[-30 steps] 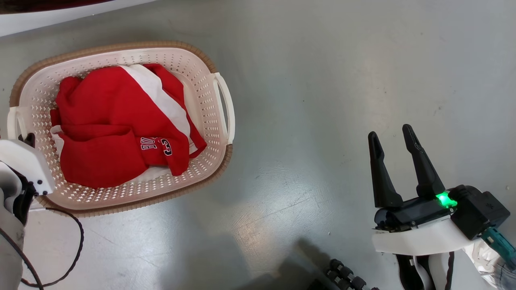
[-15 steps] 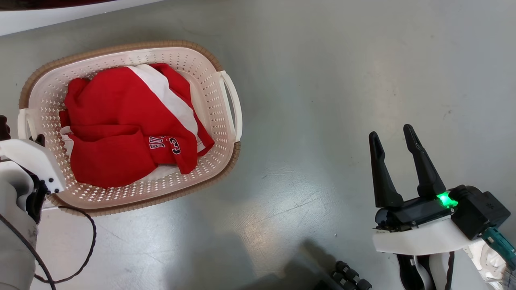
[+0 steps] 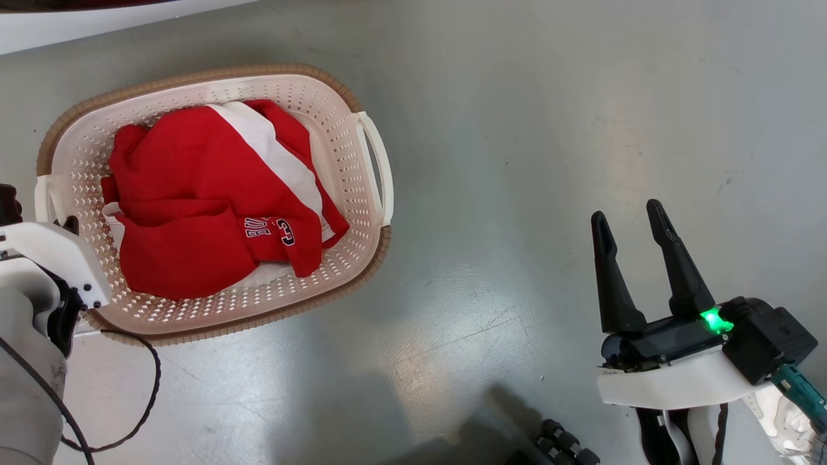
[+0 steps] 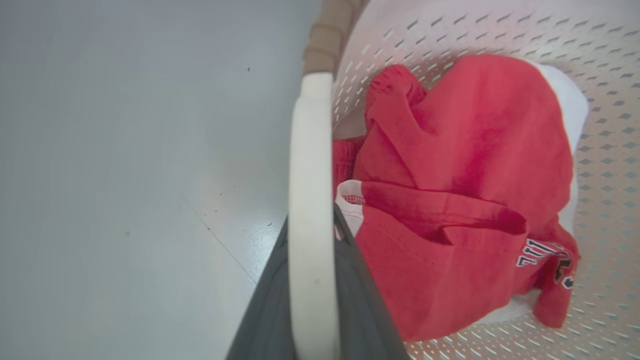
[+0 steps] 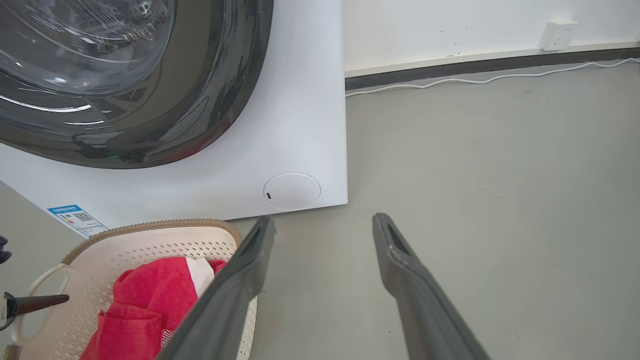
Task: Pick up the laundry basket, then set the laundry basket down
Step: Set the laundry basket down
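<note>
The laundry basket [image 3: 345, 168], cream-white perforated plastic with a brown woven-look rim, shifts only with the camera. The left gripper [image 4: 311, 235] stays clamped on its white loop handle [image 4: 310, 150], and no lift is evident.

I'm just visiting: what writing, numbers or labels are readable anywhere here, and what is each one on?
Red garment in the laundry basket: dark white-edged letters, folded and upside down in the head view; no whole word reads.
Blue sticker on the washing machine: print and a code square, too small to read.
I see no other text.
</note>
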You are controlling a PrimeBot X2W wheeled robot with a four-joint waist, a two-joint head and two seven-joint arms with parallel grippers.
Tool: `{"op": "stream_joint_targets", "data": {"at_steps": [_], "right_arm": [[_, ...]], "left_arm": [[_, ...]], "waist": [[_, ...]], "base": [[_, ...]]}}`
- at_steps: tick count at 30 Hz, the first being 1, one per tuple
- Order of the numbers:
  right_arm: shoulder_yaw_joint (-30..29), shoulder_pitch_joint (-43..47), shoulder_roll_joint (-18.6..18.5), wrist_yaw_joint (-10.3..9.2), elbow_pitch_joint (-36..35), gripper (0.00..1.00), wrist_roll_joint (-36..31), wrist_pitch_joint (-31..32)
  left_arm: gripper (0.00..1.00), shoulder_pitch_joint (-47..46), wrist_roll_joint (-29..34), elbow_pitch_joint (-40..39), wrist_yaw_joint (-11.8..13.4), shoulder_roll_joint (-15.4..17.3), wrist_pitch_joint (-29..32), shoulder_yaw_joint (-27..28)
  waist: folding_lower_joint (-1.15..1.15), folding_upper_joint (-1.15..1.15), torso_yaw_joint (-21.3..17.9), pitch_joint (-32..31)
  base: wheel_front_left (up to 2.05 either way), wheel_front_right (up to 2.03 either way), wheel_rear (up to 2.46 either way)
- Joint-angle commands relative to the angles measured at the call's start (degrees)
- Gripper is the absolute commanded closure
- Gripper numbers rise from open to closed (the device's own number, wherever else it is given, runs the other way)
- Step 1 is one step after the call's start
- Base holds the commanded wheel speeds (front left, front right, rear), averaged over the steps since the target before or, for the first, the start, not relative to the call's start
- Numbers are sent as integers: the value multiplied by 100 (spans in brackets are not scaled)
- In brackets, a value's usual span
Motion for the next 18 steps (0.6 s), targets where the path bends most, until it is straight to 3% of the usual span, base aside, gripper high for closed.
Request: {"op": "stream_joint_targets", "data": {"at_steps": [1,18], "right_arm": [[124,-34,-55,26,-106,0,-26,-37],[113,-49,-55,26,-88,0,-48,-37]], "left_arm": [[100,49,-60,46,93,212,-4,90],[100,-15,-191,214,146,70,-2,5]], "waist": [[0,0,2,4],[0,0,85,-4]], "base": [[0,0,0],[0,0,0]]}}
